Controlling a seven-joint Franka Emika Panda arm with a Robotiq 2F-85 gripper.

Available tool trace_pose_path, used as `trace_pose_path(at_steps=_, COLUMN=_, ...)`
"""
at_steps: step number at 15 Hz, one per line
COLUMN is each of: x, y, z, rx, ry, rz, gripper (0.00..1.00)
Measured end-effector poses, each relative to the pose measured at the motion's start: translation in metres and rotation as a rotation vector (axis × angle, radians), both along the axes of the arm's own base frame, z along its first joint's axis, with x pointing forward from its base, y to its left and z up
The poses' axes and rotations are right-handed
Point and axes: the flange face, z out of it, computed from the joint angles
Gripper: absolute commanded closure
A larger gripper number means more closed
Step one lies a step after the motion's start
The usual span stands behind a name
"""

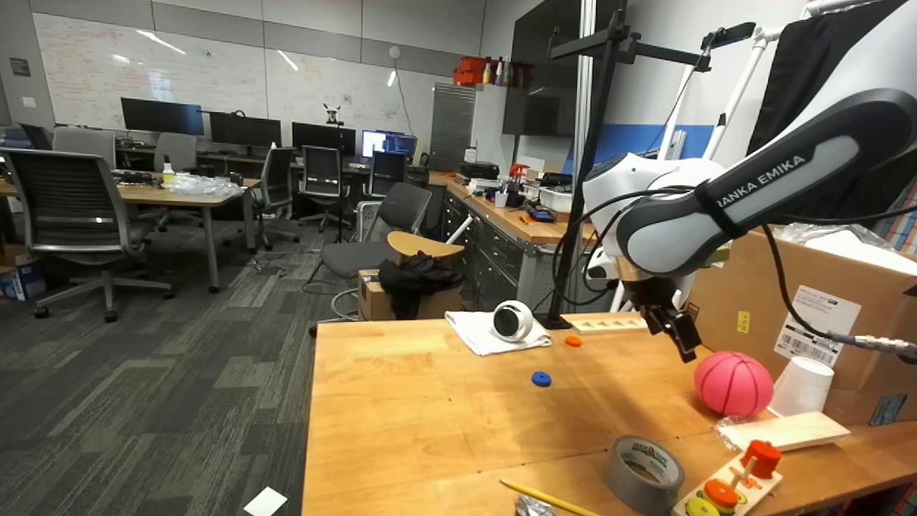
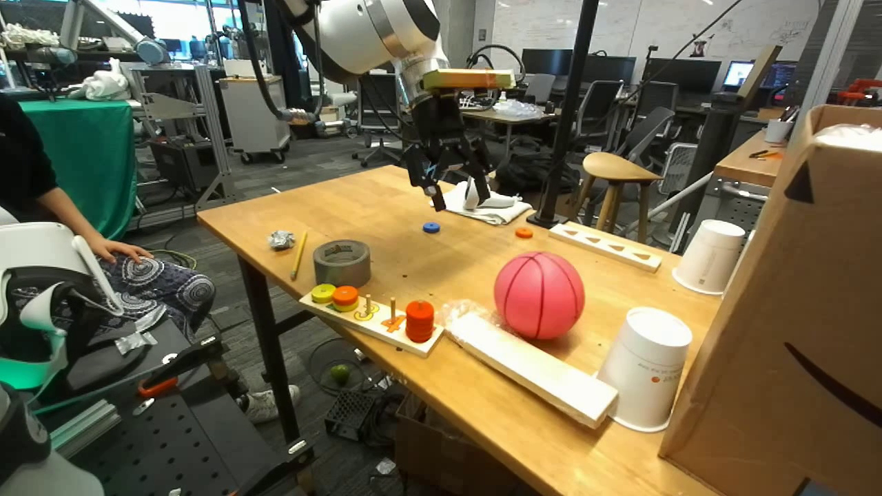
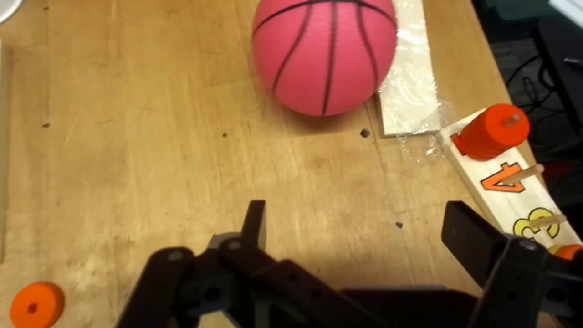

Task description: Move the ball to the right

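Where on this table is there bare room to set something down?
The widest bare patch lies between the white cloth, blue disc, pencil and table edge; a smaller one lies between the orange disc, ball and tape roll. It is crowded by the cardboard box: ball, wooden block, white cups.

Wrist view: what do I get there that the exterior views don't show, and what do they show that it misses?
Only the wrist view looks down between the open fingers onto the wooden tabletop; no object I can name is unique to it.

Only the exterior views show the grey duct tape roll, the yellow pencil, the blue ring, the white cloth and the cardboard box.

Shared by all: the pinkish-red basketball-style ball, the orange ring, the peg board with its red ring stack, and the pale wooden plank.
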Motion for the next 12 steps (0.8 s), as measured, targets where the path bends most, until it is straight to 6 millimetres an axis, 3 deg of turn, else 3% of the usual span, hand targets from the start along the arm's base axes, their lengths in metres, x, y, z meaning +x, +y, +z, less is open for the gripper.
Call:
trace_pose_path(at_steps=6, x=-0.008, y=-0.042, z=-0.014, rx=-0.065, ry=0.094, rz=-0.111, gripper=0.0)
trace_pose_path(at_steps=12, x=0.0, y=-0.055, z=-0.041, rx=-0.02, ry=0.116, rz=-0.067, gripper=0.0)
